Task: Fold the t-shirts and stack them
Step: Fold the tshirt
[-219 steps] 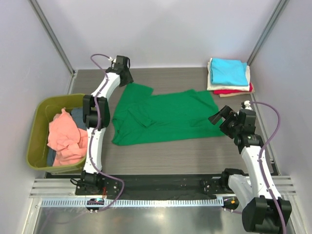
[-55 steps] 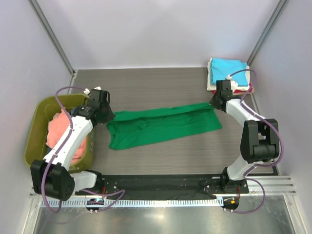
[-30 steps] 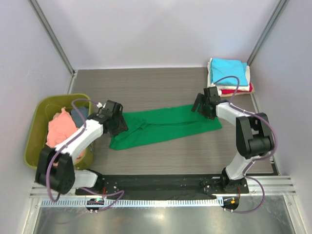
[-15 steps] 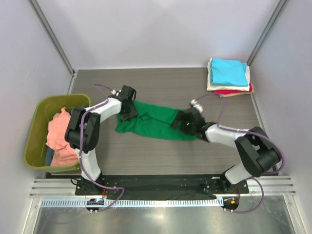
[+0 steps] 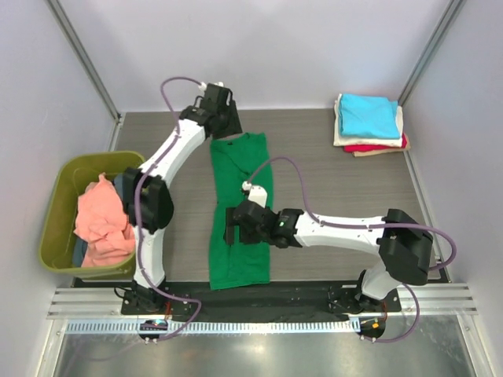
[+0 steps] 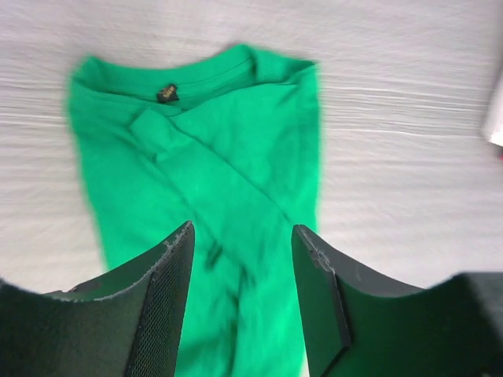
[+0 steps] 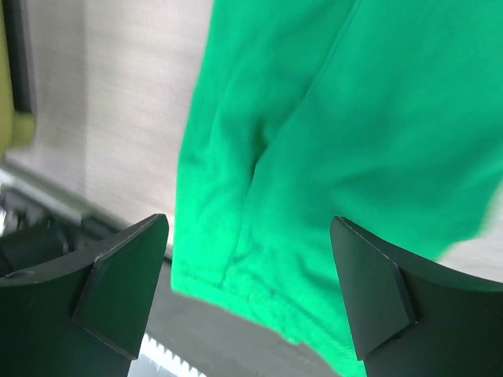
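Observation:
The bright green t-shirt (image 5: 240,212) lies flat as a long narrow strip running from the back of the table to its near edge, sleeves folded in. Its collar (image 6: 200,75) is at the far end and its hem (image 7: 259,302) at the near end. My left gripper (image 5: 223,119) hovers open over the collar end, with nothing between its fingers (image 6: 169,283). My right gripper (image 5: 233,226) stands wide open above the shirt's lower half, also holding nothing. A folded stack at the back right has a cyan t-shirt (image 5: 368,114) on top, then cream and red.
An olive-green tub (image 5: 56,243) at the left edge holds a crumpled salmon-pink t-shirt (image 5: 102,224) and a dark blue-grey one (image 5: 126,185). The black base rail (image 5: 259,298) runs just beyond the green shirt's hem. The right arm lies low across the table's near right.
The green shirt has swung from lying across the table to running back to front. My left gripper has moved to the back, and my right gripper toward the near left.

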Controlling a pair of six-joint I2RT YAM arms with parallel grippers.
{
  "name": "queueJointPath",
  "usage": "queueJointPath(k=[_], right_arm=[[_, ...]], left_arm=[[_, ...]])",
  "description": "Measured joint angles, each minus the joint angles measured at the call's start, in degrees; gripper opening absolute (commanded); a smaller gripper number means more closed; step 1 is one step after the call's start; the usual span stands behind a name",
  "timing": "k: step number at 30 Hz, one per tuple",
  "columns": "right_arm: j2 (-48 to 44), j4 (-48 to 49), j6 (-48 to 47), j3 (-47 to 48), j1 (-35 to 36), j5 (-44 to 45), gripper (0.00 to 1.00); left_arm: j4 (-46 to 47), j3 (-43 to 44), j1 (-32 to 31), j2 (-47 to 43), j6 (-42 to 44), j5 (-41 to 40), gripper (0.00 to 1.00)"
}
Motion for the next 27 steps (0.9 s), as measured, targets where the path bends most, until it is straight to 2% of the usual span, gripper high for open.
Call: queueJointPath(k=[4, 7, 12, 15, 18, 21, 27], right_arm=[[-0.48, -5.53, -4.42, 6.14, -1.97, 6.10, 0.93], [0.35, -7.23, -8.00, 9.73, -6.27, 7.02, 0.93], [8.66, -8.90, -15.61, 19.37, -16.17, 7.02, 0.92], [15.34, -9.57, -19.50, 26.27, -19.54, 6.73, 0.93], [21.84, -10.12, -22.56, 33.53, -21.38, 5.22, 0.93], [28.94, -10.69, -24.85, 41.46, -23.06, 3.21, 0.92], [41.92, -11.82, -26.64, 53.24, -25.81, -1.49, 0.92]], left_arm=[[-7.10, 0.17, -0.37, -12.13, 2.34, -3.21, 0.57], [-10.71, -4.44, -0.28, -24.33, 3.65, -6.03, 0.58], [-14.23, -20.13, -0.17, -46.56, 5.51, -10.12, 0.60], [-15.67, -30.62, -0.17, -55.08, 6.75, -13.22, 0.61], [-15.19, -40.33, -0.17, -59.54, 7.50, -16.15, 0.61], [-15.06, -46.36, -0.13, -58.97, 8.17, -17.92, 0.59], [-14.80, -47.56, -0.13, -54.97, 9.40, -19.58, 0.57]])
